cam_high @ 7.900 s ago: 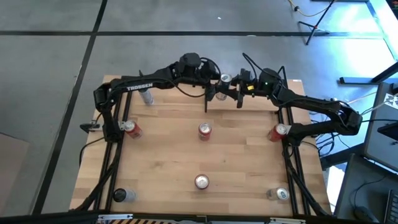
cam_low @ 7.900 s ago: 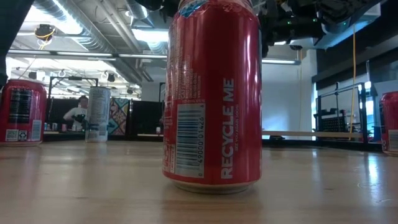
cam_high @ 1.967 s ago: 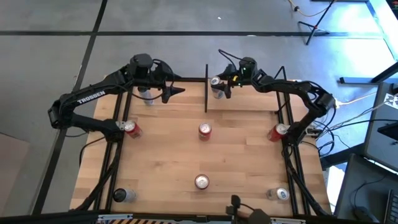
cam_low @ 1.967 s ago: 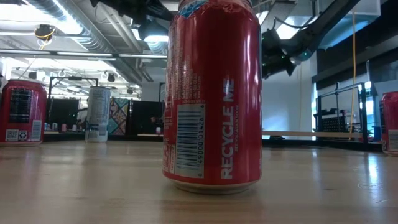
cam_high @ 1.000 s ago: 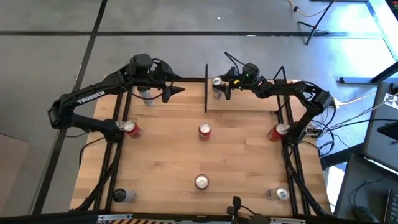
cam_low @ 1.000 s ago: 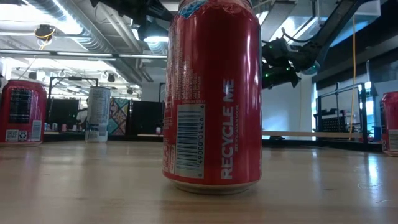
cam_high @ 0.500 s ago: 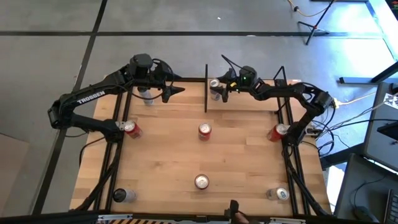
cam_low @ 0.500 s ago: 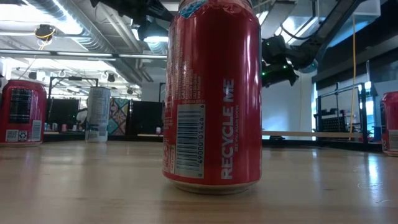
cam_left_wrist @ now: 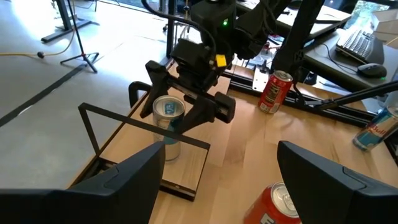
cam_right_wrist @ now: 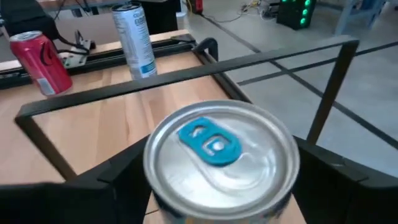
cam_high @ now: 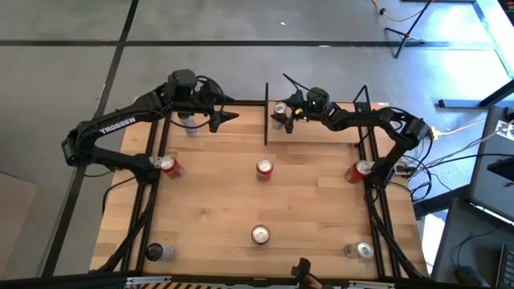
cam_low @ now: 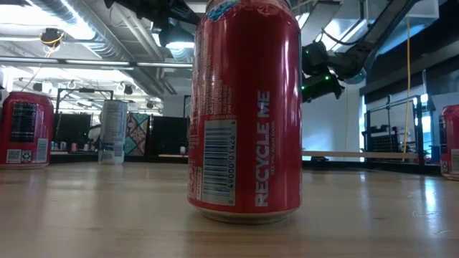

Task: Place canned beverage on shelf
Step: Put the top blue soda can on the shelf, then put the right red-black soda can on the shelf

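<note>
A silver can with a blue tab (cam_right_wrist: 217,146) stands upright between the fingers of my right gripper (cam_high: 283,116) at the shelf's left end. The shelf (cam_high: 317,130) is a small light-wood board with thin black posts at the table's far edge. In the left wrist view the can (cam_left_wrist: 166,127) has its base at the shelf board (cam_left_wrist: 186,171). My left gripper (cam_high: 231,118) hangs open and empty just left of the shelf, above the table. My right gripper is open around the can's upper side wall just below the rim (cam_right_wrist: 153,186), no longer pinching it between the two fingers (cam_right_wrist: 106,180). The fingers come slanting down from the table's right side. The can stays upright, its base at the shelf board.
Three red cans (cam_high: 169,166) (cam_high: 264,168) (cam_high: 359,170) stand across the table's middle. A fourth red can (cam_high: 260,234) stands near the front and fills the low view (cam_low: 244,107). A silver can (cam_high: 189,122) stands at the far left. Two more cans stand in the front corners.
My right gripper has come down a good way and gone slightly toward the table's left with the can, which stays upright on the shelf's left end. My left arm has moved toward the table's left.
</note>
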You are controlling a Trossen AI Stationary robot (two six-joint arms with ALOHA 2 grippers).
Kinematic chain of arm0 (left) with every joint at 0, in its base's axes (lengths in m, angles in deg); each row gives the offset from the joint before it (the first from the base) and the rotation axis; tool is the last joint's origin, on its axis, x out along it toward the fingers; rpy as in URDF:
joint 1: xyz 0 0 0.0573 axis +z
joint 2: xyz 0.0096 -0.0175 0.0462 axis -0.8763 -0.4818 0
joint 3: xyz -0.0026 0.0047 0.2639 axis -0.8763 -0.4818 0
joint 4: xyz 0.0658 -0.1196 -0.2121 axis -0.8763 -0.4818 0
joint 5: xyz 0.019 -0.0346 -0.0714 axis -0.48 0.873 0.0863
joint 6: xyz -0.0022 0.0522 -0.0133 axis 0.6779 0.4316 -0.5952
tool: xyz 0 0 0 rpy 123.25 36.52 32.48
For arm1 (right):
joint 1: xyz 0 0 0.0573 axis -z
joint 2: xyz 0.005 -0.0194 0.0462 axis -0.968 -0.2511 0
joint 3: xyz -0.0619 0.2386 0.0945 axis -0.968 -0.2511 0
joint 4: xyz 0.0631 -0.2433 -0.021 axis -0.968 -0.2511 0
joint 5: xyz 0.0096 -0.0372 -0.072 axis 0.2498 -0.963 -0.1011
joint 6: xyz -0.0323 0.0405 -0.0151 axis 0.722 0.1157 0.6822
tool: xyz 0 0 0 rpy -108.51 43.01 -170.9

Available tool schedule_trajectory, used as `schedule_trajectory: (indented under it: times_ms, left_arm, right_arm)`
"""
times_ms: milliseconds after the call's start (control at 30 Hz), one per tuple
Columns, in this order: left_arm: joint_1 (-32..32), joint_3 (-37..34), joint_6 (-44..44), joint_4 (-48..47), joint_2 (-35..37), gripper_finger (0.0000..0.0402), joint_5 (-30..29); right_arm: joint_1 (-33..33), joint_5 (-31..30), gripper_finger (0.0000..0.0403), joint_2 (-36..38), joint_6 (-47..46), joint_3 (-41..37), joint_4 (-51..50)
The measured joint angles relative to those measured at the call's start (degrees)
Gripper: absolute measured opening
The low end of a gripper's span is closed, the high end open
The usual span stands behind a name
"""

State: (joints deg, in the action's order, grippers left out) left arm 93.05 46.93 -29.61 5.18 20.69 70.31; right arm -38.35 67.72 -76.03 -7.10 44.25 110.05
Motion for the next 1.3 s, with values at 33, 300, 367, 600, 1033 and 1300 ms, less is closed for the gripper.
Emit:
schedule_trajectory:
  times_ms: [33, 300, 367, 600, 1033, 1300]
  left_arm:
    - [-0.02, 0.00, -0.01, 0.01, 0.00, 0.0299, 0.00]
    - [-0.02, 0.00, -0.07, 0.01, 0.00, 0.0299, 0.00]
    - [0.00, 0.00, -0.07, 0.00, 0.00, 0.0299, 0.00]
    - [0.00, 0.00, 0.14, 0.00, 0.00, 0.0299, 1.05]
    - [-5.25, 0.00, 7.61, -0.05, -0.11, 0.0299, 3.41]
    - [-10.23, 0.00, 6.36, -2.07, -0.52, 0.0299, 0.41]
  right_arm:
    - [0.00, 0.01, 0.0317, 0.36, 0.01, 0.00, -0.07]
    - [0.00, 0.09, 0.0325, 7.52, 0.00, 0.99, -3.93]
    - [0.00, -0.05, 0.0325, 9.94, 0.04, 2.02, -9.15]
    - [0.02, -0.96, 0.0325, 16.23, 1.52, 9.01, -29.86]
    - [-5.42, -9.05, 0.0325, 21.02, -1.78, 32.47, -77.92]
    - [-10.70, -10.44, 0.0325, 24.15, -6.11, 35.08, -86.97]
